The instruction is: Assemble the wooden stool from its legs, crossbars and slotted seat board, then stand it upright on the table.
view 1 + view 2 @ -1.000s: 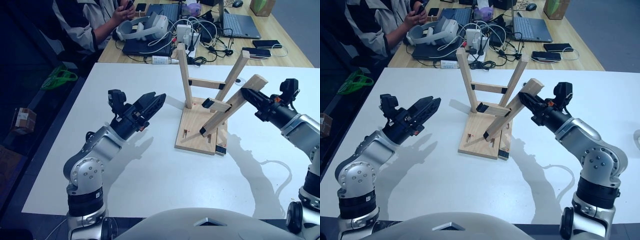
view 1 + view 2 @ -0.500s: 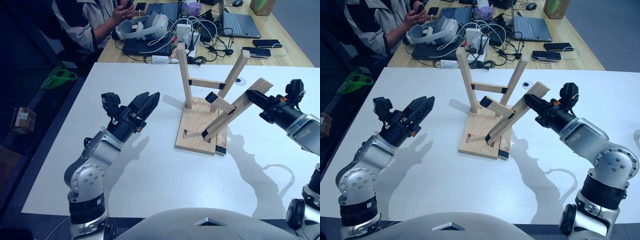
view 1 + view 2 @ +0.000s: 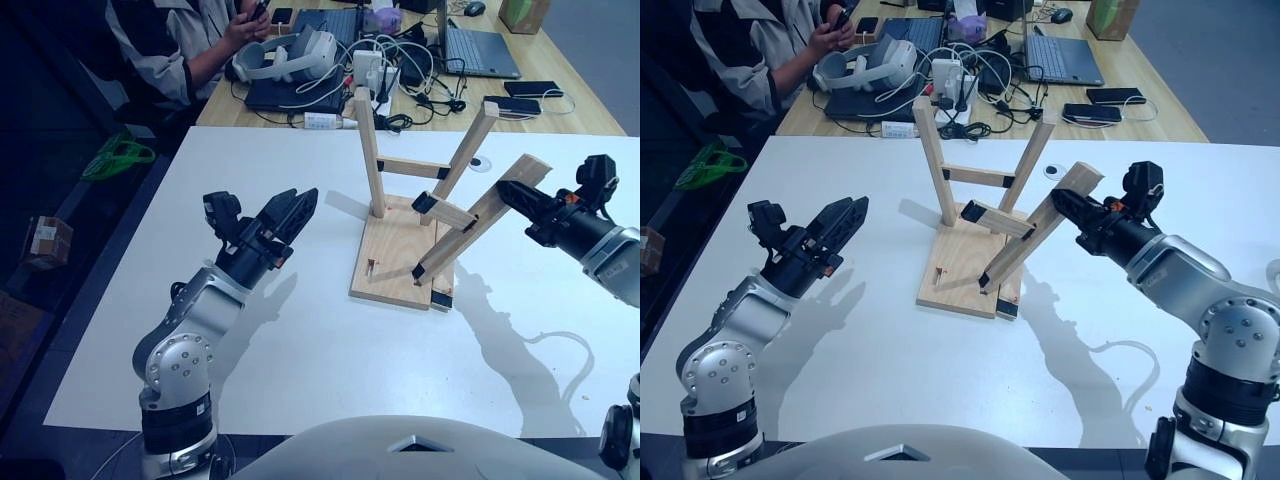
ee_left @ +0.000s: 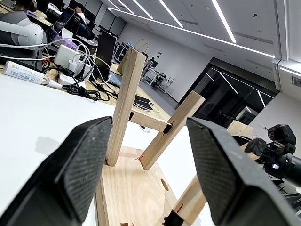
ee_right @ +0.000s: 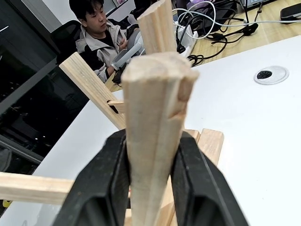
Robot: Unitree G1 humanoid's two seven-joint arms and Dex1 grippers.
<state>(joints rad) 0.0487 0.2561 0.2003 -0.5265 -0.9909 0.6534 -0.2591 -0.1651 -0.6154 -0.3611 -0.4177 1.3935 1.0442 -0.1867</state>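
Head eyes look down over the table (image 3: pixel 300 350); wrist cameras (close, low) face the stool (image 4: pixel 123 103) between them.

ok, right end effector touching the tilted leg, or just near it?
Touching. The right wrist view shows the right end effector with both fingers pressed flat against opposite sides of the tilted leg, with no gap.

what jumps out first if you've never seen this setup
The seat board lies flat in the middle of the white table, with two legs joined by a crossbar standing up from it. The right hand is shut on a third leg, tilted, its lower end at the board. The left hand hovers open to the board's left.
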